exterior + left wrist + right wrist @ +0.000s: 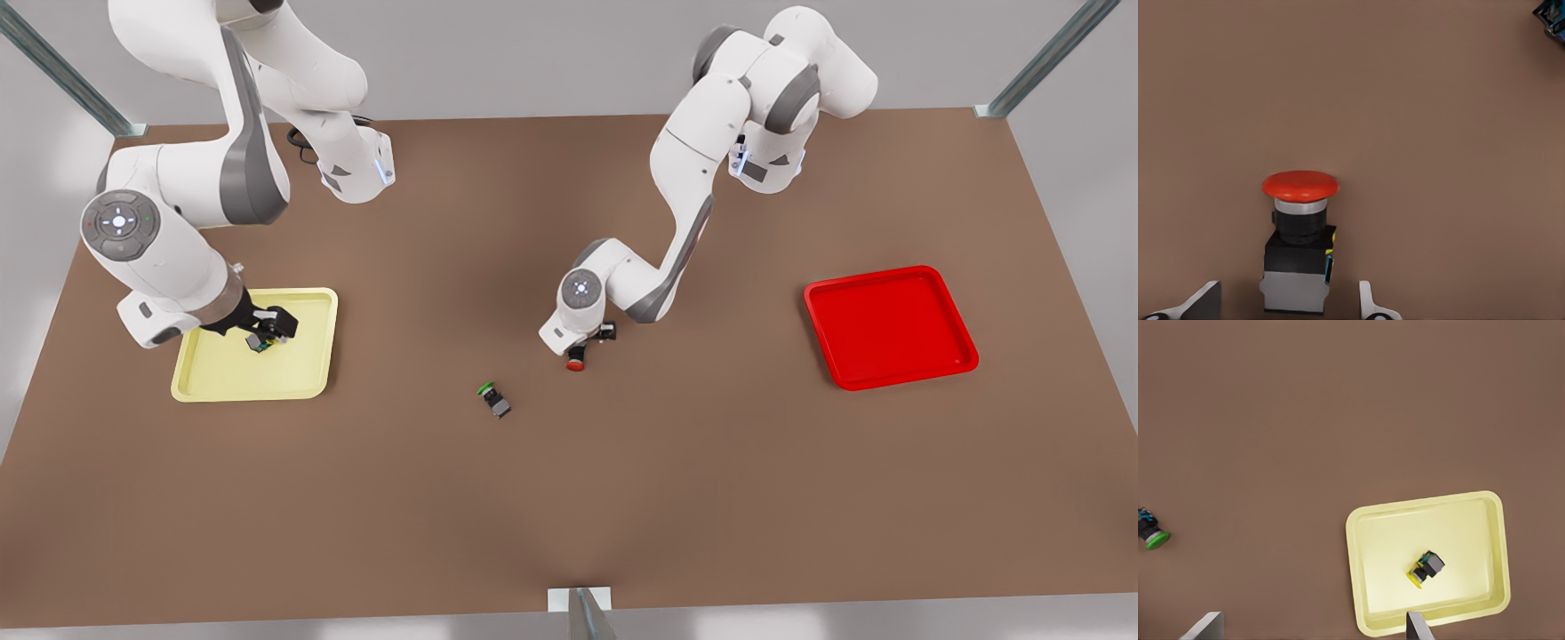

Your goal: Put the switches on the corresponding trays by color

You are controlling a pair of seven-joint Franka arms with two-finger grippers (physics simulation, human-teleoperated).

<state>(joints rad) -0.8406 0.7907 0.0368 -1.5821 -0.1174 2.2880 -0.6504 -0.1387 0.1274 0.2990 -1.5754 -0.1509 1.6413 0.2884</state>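
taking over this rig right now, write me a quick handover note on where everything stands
Left gripper: low at mid-table, jaws open on either side of the red switch, not yet closed on it.
Right gripper: over the yellow tray, jaws open, holding nothing.
Done: the yellow switch lies on its side in the yellow tray.
Left: grasp the red switch and carry it to the red tray at the front view's right, which holds nothing yet.
The green switch lies on the table near the red one; I see no green tray for it.
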